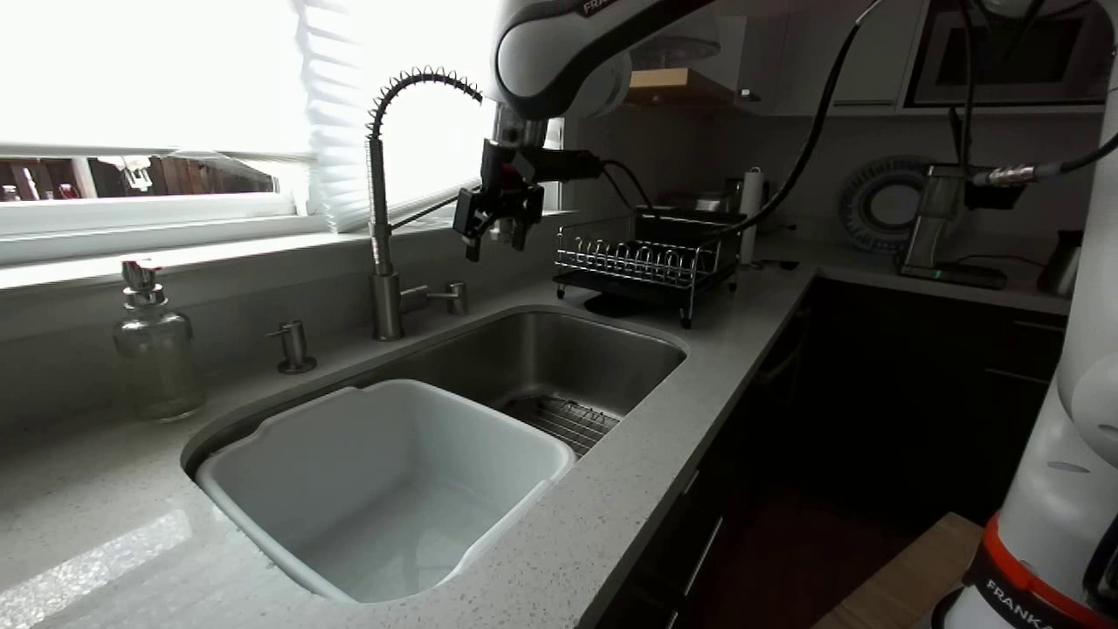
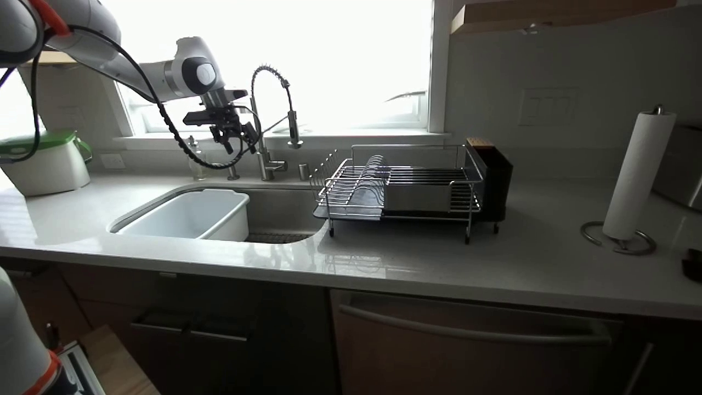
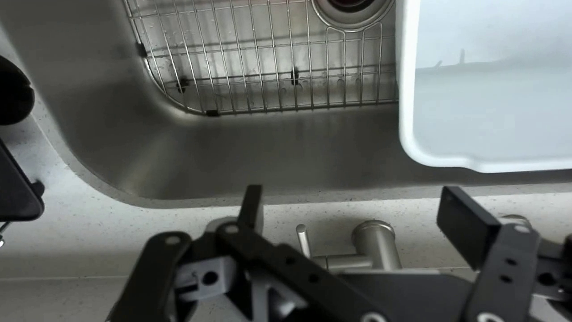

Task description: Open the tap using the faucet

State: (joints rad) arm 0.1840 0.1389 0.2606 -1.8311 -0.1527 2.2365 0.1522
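The gripper (image 1: 498,238) hangs in the air near the tap (image 1: 385,306), and its two fingers (image 3: 464,226) stand wide apart. The faucet (image 3: 303,238), the small metal lever of the tap, lies below the gripper. In the wrist view it appears inside the gap between the fingers, nearer to the finger at the picture's left; the foot of the tap's stem (image 3: 380,246) is in the same gap, near its middle. In both exterior views the faucet is lower than the gripper and apart from it. The stem rises just beside the gripper; whether a finger touches it, I cannot tell. The sink (image 3: 277,147) is also lower than the gripper, ahead of the fingertips in the wrist view.

As for writing, the arm (image 1: 546,61) above the gripper carries the letters "FRA", cut by the picture's top edge. Lower and well apart from the gripper, the arm's base (image 1: 1022,524) shows "FRANK" on a dark band (image 1: 1017,598), also cut. On a metal link (image 3: 225,268) of the gripper stands one small character, which I cannot read with certainty.
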